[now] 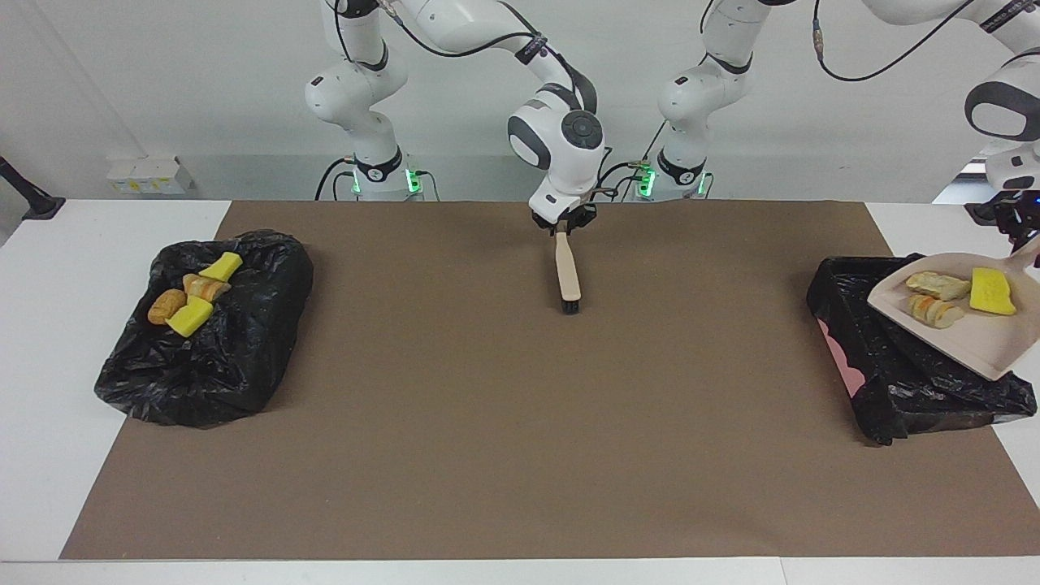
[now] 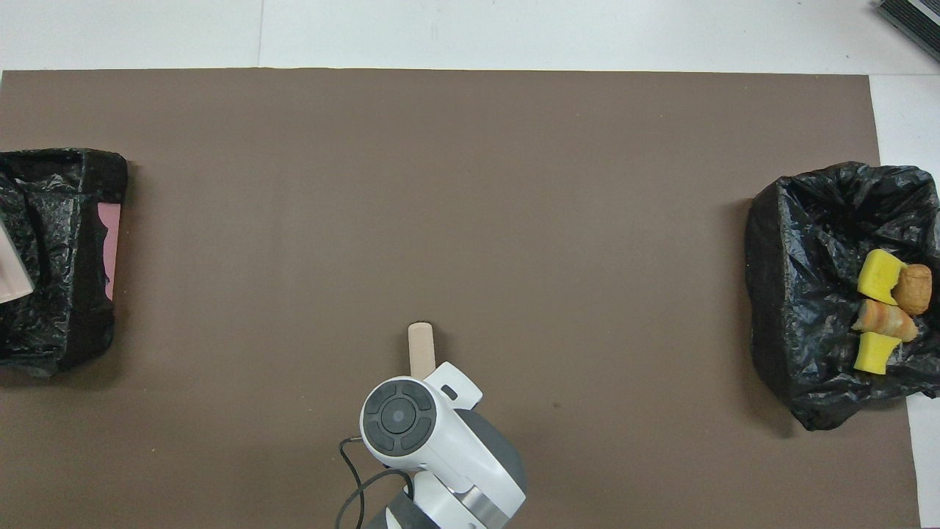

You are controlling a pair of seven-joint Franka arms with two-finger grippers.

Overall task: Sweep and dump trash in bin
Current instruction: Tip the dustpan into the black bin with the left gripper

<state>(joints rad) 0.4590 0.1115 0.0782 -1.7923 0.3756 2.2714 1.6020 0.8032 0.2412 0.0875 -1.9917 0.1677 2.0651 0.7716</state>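
Trash (image 1: 991, 291): three light, crumbly scraps are lying loose in the stiff dustpan (image 1: 967, 345), which the left gripper (image 1: 1022, 229) is clamping by its handle over the bin (image 1: 910, 382) at the table's edge; the right gripper (image 1: 562, 226) is sitting at the brush (image 1: 567, 272) handle's end, grip impossible to tell.

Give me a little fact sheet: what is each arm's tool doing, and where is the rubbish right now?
Left tool: shut on the handle of the dustpan, over the black-lined bin
Dustpan load: two bread lumps, one yellow sponge scrap
Right tool: at the handle end of the brush, mid-table; bristles on the brown mat
Black bag at the right arm's end: four pieces on top, two yellow, two brown
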